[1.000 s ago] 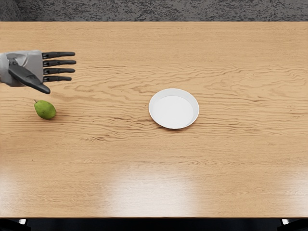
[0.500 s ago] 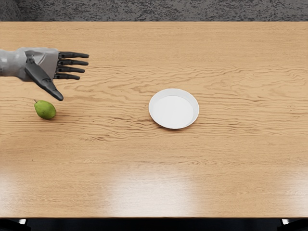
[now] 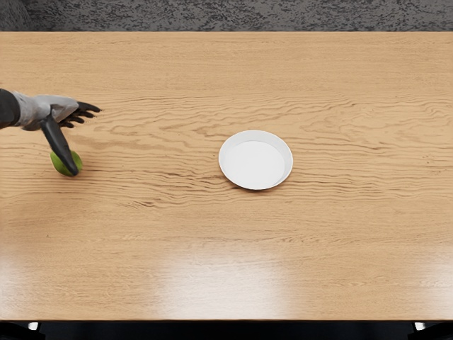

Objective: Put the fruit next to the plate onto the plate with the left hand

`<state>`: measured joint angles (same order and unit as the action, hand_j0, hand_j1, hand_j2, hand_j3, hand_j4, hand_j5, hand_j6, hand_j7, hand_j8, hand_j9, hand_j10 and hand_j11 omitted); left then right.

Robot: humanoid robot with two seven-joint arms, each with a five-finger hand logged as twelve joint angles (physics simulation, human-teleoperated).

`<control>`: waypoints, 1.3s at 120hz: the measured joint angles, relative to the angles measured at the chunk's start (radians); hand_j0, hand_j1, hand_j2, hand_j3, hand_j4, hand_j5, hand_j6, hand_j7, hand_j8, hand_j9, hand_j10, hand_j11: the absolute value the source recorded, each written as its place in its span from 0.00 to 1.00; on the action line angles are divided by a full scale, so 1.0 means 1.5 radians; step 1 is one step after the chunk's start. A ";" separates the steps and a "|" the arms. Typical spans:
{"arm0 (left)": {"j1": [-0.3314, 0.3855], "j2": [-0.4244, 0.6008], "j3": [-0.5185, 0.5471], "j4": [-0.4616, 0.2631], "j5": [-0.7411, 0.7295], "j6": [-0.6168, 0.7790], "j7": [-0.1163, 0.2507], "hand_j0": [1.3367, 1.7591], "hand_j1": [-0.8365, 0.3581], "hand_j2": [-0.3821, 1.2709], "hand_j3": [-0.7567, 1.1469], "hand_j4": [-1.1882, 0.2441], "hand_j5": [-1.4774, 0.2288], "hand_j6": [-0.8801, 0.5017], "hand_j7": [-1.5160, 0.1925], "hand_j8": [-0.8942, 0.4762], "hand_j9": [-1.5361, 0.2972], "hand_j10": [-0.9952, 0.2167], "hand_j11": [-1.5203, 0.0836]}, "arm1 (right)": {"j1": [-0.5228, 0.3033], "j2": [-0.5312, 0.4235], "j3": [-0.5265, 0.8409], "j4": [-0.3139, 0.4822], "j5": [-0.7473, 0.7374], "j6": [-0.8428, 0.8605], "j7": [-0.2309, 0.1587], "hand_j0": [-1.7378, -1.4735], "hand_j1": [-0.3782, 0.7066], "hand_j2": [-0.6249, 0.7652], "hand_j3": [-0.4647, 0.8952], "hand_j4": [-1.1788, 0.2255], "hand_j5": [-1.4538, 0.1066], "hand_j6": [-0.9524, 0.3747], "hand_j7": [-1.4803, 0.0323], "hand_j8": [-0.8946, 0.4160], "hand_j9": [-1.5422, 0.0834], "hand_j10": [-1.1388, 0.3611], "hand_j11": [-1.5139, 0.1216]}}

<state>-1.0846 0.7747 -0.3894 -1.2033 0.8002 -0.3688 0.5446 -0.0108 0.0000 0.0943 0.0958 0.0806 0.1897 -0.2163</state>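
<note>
At far left of the light, grain-patterned wooden table (image 3: 212, 269): small green pear-shaped fruit (image 3: 54, 163), resting on the bare wood, not yet lifted. Well apart from it, near mid-table: round white shallow plate (image 3: 255, 161), empty, awaiting the fruit.

Just behind the fruit: grey-and-black five-fingered left hand (image 3: 49, 113), entering from the left edge at the end of a grey forearm. Four dark fingers (image 3: 85, 110) extended rightward beyond the fruit, loosely together and uncurled; long dark thumb (image 3: 60, 145) angled downward across the fruit's upper face, hiding its middle. Open, gripping nothing. Actual thumb-to-fruit contact not determinable from this slanted view.

Probable reason for the pose: thumb on the near flank and fingers past the far flank, bracketing the fruit ahead of an enveloping grasp. Probable stage: end of approach, just ahead of closure, with lifting, carrying rightward and setting down all outstanding.

Handling notes, as judgement only: rounded, smooth body, likely to roll or squirt sideways under uneven closure; even pressure from both sides advisable. Long unobstructed path to the plate.

Right arm outside the view.
</note>
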 joint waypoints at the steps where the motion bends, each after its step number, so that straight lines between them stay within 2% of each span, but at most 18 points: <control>1: 0.001 -0.003 0.003 0.000 0.005 0.006 0.000 0.76 0.97 0.23 0.40 0.81 0.85 0.62 0.87 0.63 0.82 0.80 0.93 | 0.000 0.000 0.000 0.000 0.000 0.000 0.000 0.30 0.03 0.45 0.34 0.84 0.93 0.72 0.98 0.68 0.95 0.76 0.93; 23: 0.002 -0.023 0.078 0.001 0.077 0.146 0.000 0.76 0.97 0.23 0.40 0.81 0.85 0.61 0.87 0.63 0.82 0.80 0.93 | 0.000 0.000 0.000 0.000 0.001 0.000 0.000 0.30 0.03 0.45 0.34 0.84 0.93 0.72 0.98 0.68 0.95 0.76 0.93; 55: 0.040 -0.044 0.110 0.002 0.133 0.237 -0.003 0.76 0.97 0.24 0.40 0.81 0.84 0.61 0.87 0.63 0.82 0.80 0.93 | 0.000 0.000 0.001 0.000 0.002 0.000 0.000 0.30 0.03 0.45 0.34 0.84 0.93 0.72 0.98 0.68 0.95 0.76 0.93; 94: 0.037 -0.055 0.156 0.008 0.172 0.311 -0.002 0.76 0.94 0.24 0.40 0.79 0.83 0.60 0.85 0.61 0.80 0.78 0.91 | 0.000 0.000 0.002 0.000 0.003 -0.001 -0.001 0.30 0.03 0.45 0.34 0.84 0.93 0.72 0.98 0.68 0.95 0.76 0.93; 136: 0.040 -0.074 0.168 0.008 0.192 0.329 0.001 0.76 0.92 0.24 0.40 0.78 0.81 0.58 0.83 0.60 0.79 0.76 0.89 | 0.000 0.000 0.002 0.000 0.004 -0.001 -0.001 0.30 0.03 0.45 0.34 0.84 0.93 0.72 0.98 0.68 0.95 0.76 0.93; 156: 0.039 -0.083 0.168 0.004 0.196 0.330 0.010 0.76 0.92 0.24 0.40 0.78 0.81 0.58 0.83 0.60 0.79 0.76 0.89 | 0.001 0.000 0.002 0.000 0.004 -0.001 -0.001 0.30 0.03 0.45 0.34 0.84 0.93 0.72 0.98 0.68 0.95 0.76 0.93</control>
<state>-1.0262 0.6504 -0.1367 -1.1976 1.0943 0.1257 0.5594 -0.0096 0.0000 0.0967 0.0951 0.0859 0.1887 -0.2178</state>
